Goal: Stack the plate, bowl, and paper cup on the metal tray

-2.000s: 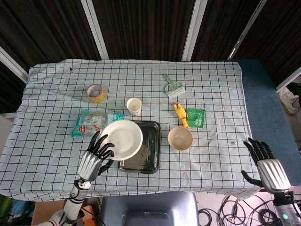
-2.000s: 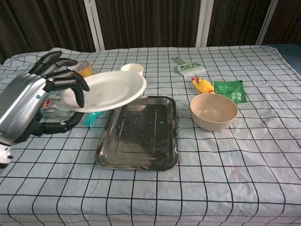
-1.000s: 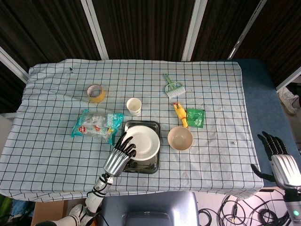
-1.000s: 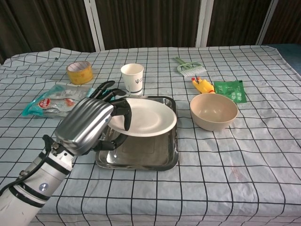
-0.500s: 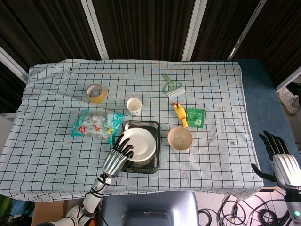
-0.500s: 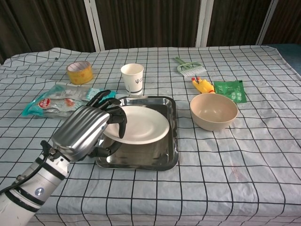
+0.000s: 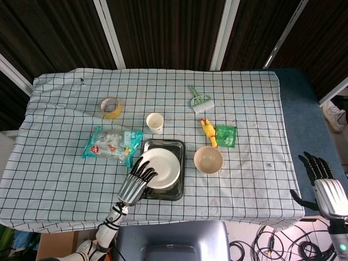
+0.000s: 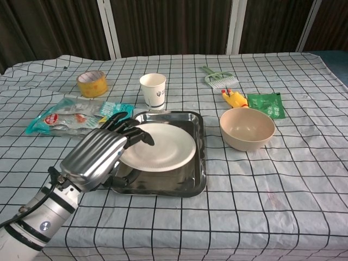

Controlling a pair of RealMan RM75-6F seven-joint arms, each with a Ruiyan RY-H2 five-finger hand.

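Observation:
The white plate (image 8: 163, 147) lies in the metal tray (image 8: 185, 182) at the table's front middle, its left side slightly raised. My left hand (image 8: 100, 155) is letting go of the plate's left rim, fingers on top and thumb below. In the head view the left hand (image 7: 136, 185) covers the tray's (image 7: 176, 148) near-left corner and part of the plate (image 7: 162, 168). The beige bowl (image 8: 247, 128) stands right of the tray. Behind the tray the paper cup (image 8: 153, 89) stands upright. My right hand (image 7: 325, 187) hangs off the table's right front corner, fingers spread and empty.
A yellow tape roll (image 7: 111, 107) and a snack bag (image 7: 111, 144) lie left of the tray. A green brush (image 7: 199, 99), a yellow rubber chicken (image 7: 207, 132) and a green packet (image 7: 226, 135) lie behind the bowl (image 7: 208, 159).
My left hand carried the plate from the left over the tray and lowered it in. Its fingers have straightened somewhat over the rim. The right hand drew back to the right.

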